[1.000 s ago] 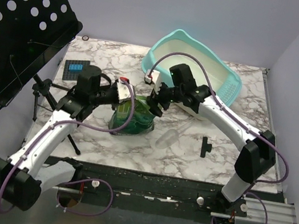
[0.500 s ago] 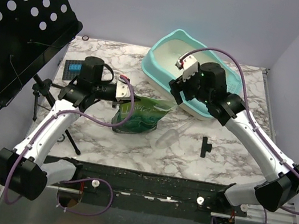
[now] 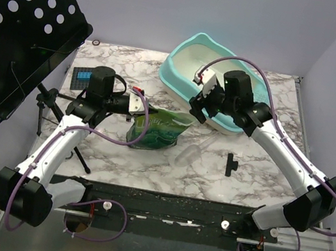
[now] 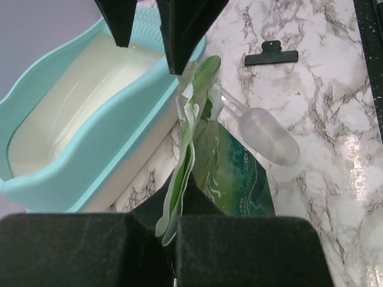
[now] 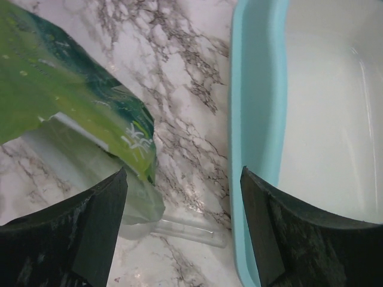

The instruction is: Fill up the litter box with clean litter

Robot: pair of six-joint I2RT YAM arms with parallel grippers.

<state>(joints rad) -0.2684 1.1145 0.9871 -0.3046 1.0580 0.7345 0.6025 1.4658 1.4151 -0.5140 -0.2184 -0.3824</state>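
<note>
The turquoise litter box (image 3: 178,85) stands at the back of the table; its cream-white inside (image 4: 78,101) is bare. No clean litter shows; it is hidden or out of view. My left gripper (image 3: 134,103) is shut on the edge of the crinkly green bag (image 3: 156,128), which shows pinched between my fingers in the left wrist view (image 4: 206,161). My right gripper (image 3: 198,109) is open and empty, hovering between the bag's top (image 5: 72,113) and the litter box's near rim (image 5: 257,119). A clear plastic scoop (image 3: 188,152) lies beside the bag.
A black clip (image 3: 231,164) lies right of the scoop. A black perforated music stand (image 3: 22,28) hangs over the left side, its tripod legs beside the left arm. A small dark device (image 3: 85,77) sits at the back left.
My right gripper left the bag's top, pulled back over the litter box, then came a little way back toward the bag. The bag's top now leans right. My left gripper keeps its hold.
</note>
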